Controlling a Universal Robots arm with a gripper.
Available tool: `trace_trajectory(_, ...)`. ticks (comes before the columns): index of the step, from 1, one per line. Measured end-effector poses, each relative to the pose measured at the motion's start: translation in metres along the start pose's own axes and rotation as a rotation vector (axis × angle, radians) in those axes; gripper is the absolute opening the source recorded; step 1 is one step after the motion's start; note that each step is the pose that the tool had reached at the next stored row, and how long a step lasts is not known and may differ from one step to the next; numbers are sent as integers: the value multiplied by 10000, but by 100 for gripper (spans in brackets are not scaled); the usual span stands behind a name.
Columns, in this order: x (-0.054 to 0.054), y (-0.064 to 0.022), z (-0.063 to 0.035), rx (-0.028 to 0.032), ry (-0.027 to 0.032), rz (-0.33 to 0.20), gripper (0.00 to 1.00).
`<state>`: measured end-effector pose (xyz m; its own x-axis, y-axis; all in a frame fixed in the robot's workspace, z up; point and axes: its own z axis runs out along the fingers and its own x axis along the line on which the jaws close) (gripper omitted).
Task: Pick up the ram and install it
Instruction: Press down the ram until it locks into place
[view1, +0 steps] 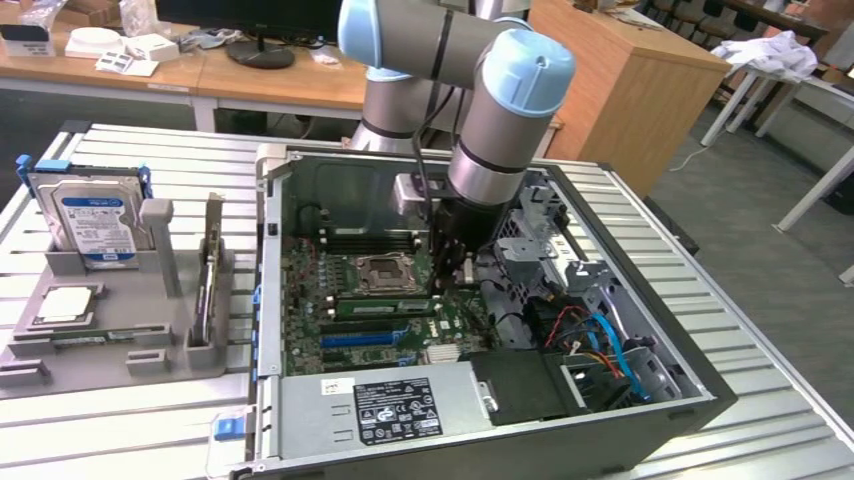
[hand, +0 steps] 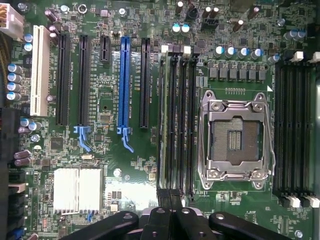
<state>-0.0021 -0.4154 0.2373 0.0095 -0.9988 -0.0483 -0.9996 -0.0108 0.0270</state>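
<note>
The arm reached down into the open computer case (view1: 674, 395), which lay on its side on the slatted metal desk (view1: 787, 400). Its claw (view1: 454, 262) hung low over the green motherboard (view1: 350, 335), just beside the empty processor socket (view1: 384, 274) on the exterior view's right.

In the wrist view the claw (hand: 170, 200) had its black fingers (hand: 164, 197) pressed together, with nothing between them. Their tips sat at the end of the bank of black memory slots (hand: 179, 120) next to the processor socket (hand: 235, 140). The ram (hand: 162, 120) showed as a thin green strip standing on edge in the slot at the edge of that bank, on the side nearest the black and blue expansion slots (hand: 124, 82); whether it was pushed fully home I could not tell. A second bank of black slots (hand: 295, 125) lay on the other side of the socket.

Outside the case, on the exterior view's left, a grey holder (view1: 114, 340) stood on the desk, carrying a silver hard drive (view1: 94, 222) with a blue label upright and a small square chip (view1: 67, 303) lying flat.
</note>
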Motion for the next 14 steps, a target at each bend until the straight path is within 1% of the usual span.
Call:
trace_trajectory(2,-1,0,-15,0,0,1,11)
trace_trajectory(14,-1,4,-16,1,-1,-1,11)
